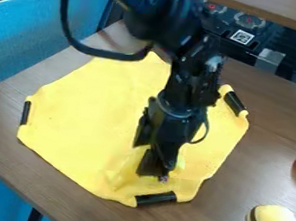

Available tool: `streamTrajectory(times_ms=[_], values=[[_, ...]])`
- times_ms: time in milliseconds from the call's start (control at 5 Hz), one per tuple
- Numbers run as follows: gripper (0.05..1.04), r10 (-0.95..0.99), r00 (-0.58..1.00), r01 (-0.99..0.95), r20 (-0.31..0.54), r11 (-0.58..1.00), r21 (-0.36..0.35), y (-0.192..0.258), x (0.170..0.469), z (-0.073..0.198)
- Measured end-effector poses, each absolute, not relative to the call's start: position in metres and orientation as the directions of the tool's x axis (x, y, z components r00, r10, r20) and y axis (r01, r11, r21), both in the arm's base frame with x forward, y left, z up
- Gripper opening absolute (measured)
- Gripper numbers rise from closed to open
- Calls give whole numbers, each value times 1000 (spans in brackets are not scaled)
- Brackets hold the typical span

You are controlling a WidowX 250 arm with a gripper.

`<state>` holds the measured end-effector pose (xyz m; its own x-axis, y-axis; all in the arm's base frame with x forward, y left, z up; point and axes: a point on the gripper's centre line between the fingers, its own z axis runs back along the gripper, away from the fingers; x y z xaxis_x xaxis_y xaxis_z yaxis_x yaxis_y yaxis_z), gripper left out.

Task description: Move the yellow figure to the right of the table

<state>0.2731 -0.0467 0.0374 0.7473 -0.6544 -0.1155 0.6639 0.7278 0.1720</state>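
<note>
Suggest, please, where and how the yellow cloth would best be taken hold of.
Probably at the wrinkles just inside its near edge, left of the near black strip, coming from above. The cloth is thin and lies mostly flat, so its sides offer little to grip, while a raised crease could be pinched.

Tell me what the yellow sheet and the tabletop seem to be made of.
The yellow sheet looks like soft matte cloth, given its slight wrinkles. The tabletop seems smooth wood or wood-look laminate, judging by its brown, streaky grain.
</note>
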Motion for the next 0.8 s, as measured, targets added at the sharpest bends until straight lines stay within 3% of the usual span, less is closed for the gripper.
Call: streamTrajectory(times_ms=[400,800], values=[[531,-675,737,665,-21,720,196,-70,283,93],[531,-660,750,652,-45,727,215,-123,325,66]])
